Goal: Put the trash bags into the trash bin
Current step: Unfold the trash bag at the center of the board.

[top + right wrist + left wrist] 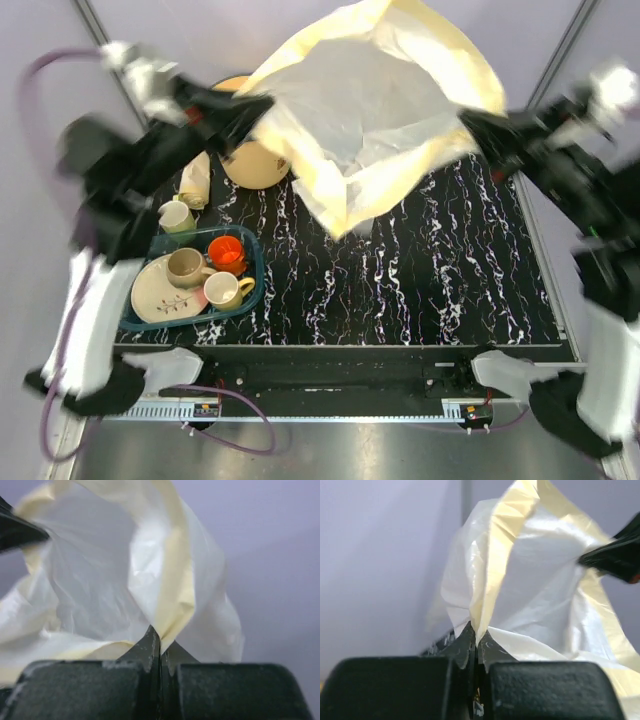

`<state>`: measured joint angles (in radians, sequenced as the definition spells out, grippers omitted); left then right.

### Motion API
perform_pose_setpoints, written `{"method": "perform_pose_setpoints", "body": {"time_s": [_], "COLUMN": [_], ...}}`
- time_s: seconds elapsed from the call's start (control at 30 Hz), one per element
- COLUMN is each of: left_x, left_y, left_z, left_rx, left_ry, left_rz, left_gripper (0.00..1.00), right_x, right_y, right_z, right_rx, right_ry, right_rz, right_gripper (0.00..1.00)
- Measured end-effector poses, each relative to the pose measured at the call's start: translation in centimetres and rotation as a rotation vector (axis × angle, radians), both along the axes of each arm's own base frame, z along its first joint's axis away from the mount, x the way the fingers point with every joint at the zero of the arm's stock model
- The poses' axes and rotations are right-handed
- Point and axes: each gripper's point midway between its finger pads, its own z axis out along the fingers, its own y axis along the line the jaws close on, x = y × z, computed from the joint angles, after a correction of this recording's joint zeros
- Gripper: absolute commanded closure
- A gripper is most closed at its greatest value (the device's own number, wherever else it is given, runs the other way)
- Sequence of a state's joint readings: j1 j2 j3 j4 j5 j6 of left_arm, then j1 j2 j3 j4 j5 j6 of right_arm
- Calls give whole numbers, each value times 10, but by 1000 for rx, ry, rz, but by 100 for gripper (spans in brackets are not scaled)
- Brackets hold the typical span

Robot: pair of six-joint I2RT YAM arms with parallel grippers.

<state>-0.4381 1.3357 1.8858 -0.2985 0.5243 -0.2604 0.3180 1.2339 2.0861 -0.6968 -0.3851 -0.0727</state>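
Whitish trash bag [365, 110] pinched between both end effectors [262, 104] [471, 121].

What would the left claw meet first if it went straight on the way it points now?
The trash bag it pinches: the left claw points into the film. The right claw lies beyond, off to one side; depth is unclear.

Whitish, yellow-banded trash bag [370, 110], cream trash bin [255, 165], black white-veined table [450, 270], teal tray [259, 268], orange cup [228, 253]

No lettering, label, brand or number is legible in any view, not even on the trash bin [252, 165] at upper left.
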Motion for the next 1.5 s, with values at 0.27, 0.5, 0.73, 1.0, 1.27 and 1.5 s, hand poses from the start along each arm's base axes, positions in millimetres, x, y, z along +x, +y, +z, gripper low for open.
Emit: {"method": "perform_pose_setpoints", "body": {"time_s": [0.27,0.5,0.73,1.0,1.27,1.5], "left_x": [-35,-22,-29,-71,-88,-48], "left_y": [-17,-33,-38,-25,-40,-38], "left_z": [-80,-397,7,-42,-414,-13], "left_rx": [35,499,-25,-8,581,-71], "left_ry": [58,995,5,-21,1126,191], "left_rz": [-101,-150,-199,-206,-341,-398], "left_gripper": [100,100,100,100,100,100], "right_x": [22,-11,-35,-16,-51,-63], "right_y": [28,27,23,30,31,18], "right_z": [-168,-383,0,-150,-359,-17], "right_rx": [-117,-373,-10,-93,-359,-39], "right_ry": [284,1051,4,209,1025,15], "right_rz": [91,152,164,155,269,195], "right_gripper": [100,100,100,100,100,100]}}
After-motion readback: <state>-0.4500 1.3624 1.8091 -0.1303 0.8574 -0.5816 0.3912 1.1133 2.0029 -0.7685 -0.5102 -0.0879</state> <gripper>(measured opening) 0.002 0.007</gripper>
